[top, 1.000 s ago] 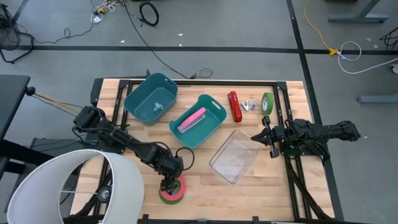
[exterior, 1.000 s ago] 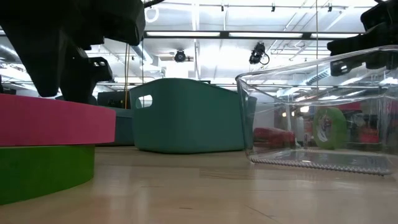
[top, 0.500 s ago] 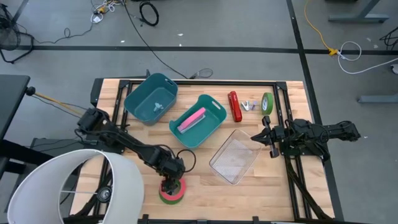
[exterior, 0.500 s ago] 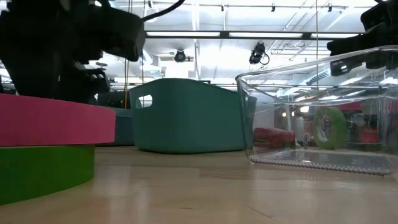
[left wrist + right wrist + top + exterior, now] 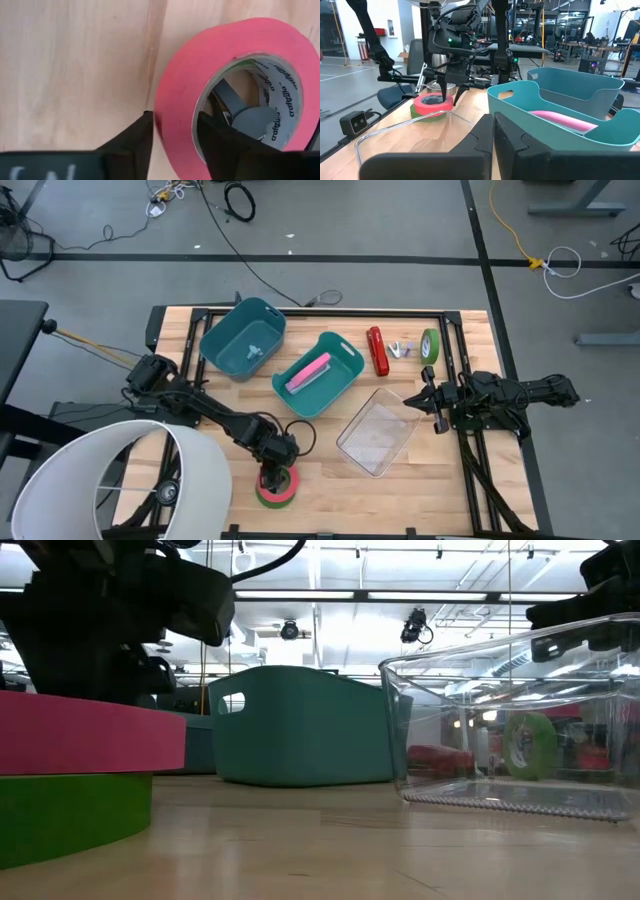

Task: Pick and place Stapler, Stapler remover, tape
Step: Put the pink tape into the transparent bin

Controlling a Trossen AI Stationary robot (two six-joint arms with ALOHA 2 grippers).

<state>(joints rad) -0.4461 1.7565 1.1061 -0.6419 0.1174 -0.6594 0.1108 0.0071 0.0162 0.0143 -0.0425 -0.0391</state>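
Note:
A red tape roll (image 5: 277, 489) lies flat on a green tape roll (image 5: 70, 815) near the table's front edge. My left gripper (image 5: 175, 131) stands over them, pointing down and closing on the red roll's wall. A red stapler (image 5: 377, 351), a small metal stapler remover (image 5: 402, 349) and a second green tape roll (image 5: 430, 346), standing on its edge, are at the far right. My right gripper (image 5: 425, 398) hovers shut and holding nothing, at the right of a clear container (image 5: 378, 430). My left gripper has one finger (image 5: 220, 147) inside the red roll's hole and one finger (image 5: 132, 147) outside it. The roll's wall (image 5: 175, 107) is between them. The fingers come from above, pointing down. The red roll lies flat on the green roll beneath it.
Two teal bins stand at the far middle, one (image 5: 243, 337) with a small metal thing inside, the other (image 5: 318, 375) with a pink object. A white lampshade (image 5: 120, 480) covers the near left corner. Bare wood lies between the rolls and the clear container.
My left gripper has sunk down onto the red tape roll, with its arm shifting slightly toward the near edge. The rolls have stayed in place.

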